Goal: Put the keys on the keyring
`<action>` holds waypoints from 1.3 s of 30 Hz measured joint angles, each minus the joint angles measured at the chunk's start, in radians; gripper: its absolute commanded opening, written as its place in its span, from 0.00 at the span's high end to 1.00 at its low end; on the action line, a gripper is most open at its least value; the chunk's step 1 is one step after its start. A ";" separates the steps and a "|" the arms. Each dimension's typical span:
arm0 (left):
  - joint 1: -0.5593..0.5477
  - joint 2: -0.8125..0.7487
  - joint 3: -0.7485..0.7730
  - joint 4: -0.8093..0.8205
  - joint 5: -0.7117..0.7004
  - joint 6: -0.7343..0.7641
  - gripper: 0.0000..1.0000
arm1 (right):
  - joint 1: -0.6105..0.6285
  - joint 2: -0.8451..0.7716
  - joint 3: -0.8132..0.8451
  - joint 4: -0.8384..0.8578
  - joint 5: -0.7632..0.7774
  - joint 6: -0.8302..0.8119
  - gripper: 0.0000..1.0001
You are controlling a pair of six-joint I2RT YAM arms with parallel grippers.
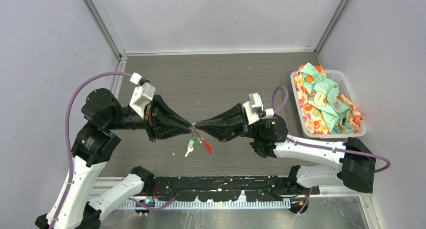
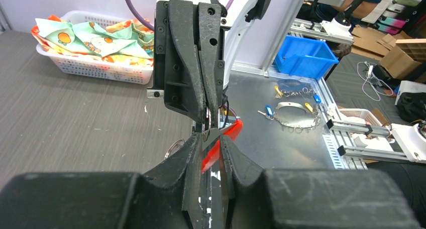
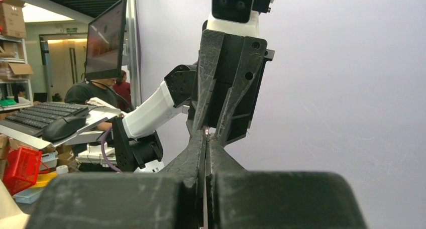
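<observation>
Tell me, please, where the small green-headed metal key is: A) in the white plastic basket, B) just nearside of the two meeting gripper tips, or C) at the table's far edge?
B: the green-headed key shows beside the red key tag, right where the left gripper and right gripper meet.

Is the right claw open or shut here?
Shut. The right claw shows both fingers pressed together, no gap, in its wrist view. They pinch the thin wire of the key ring.
</observation>
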 measured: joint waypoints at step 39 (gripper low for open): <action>0.000 0.016 0.019 -0.337 -0.159 0.393 0.99 | -0.038 -0.082 0.541 -1.186 -0.070 -0.386 0.60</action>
